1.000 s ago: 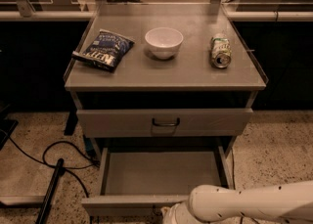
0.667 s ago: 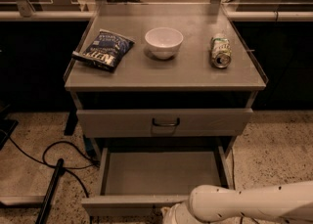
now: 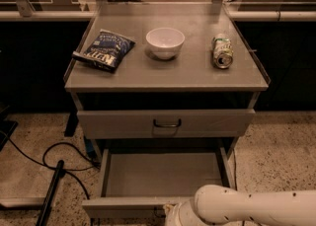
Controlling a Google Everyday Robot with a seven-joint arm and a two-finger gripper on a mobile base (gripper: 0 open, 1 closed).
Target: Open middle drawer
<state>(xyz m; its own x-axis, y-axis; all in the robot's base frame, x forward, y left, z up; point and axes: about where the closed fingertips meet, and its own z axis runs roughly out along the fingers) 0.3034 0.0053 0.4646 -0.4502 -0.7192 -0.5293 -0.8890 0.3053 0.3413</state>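
The middle drawer point(image 3: 163, 173) is the grey one below the top drawer point(image 3: 123, 123). It stands pulled well out toward me, and its inside is bare. Its front panel point(image 3: 123, 206) lies near the bottom edge of the camera view, and its handle is hidden. My gripper point(image 3: 172, 214) is at the centre of that front panel, at the end of the white arm point(image 3: 247, 205) that comes in from the lower right. The top drawer is shut, with its dark loop handle point(image 3: 167, 123) showing. The lowest drawer is hidden under the open one.
On the cabinet top point(image 3: 197, 72) lie a blue chip bag point(image 3: 104, 50), a white bowl point(image 3: 165, 42) and a can on its side point(image 3: 222, 51). A black cable point(image 3: 49, 156) and a dark pole point(image 3: 49, 193) lie on the speckled floor at the left.
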